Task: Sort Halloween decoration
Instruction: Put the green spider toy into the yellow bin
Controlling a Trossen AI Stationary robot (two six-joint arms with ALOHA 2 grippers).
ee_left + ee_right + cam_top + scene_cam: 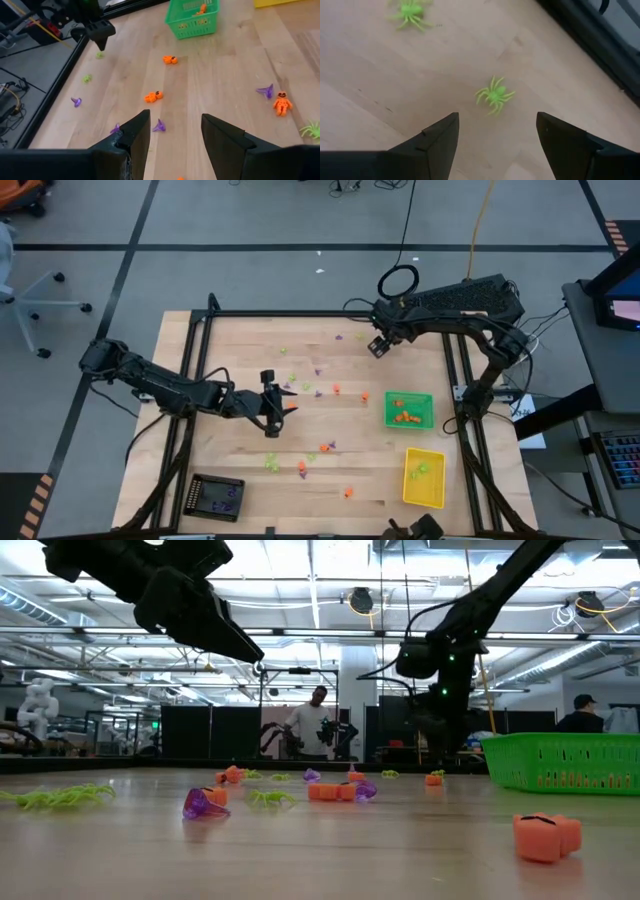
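right gripper: wide open, empty | lime green spider: right in front, between its fingers | left gripper: open, far

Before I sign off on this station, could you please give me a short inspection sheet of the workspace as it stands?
Surface: wooden table, inside a black frame.
Job's things: small orange, purple and lime trinkets scattered across the table, among them a green spider and an orange figure; more lie in the green basket, the yellow tray and the black tray.
Clutter: nothing seen.
Grippers: left gripper open and empty over the table's middle; right gripper open and empty above the spider near the far edge.
Cables: a black cable loop on the floor behind the right arm.
Surroundings: people stand in the room beyond; an office chair beside the table.
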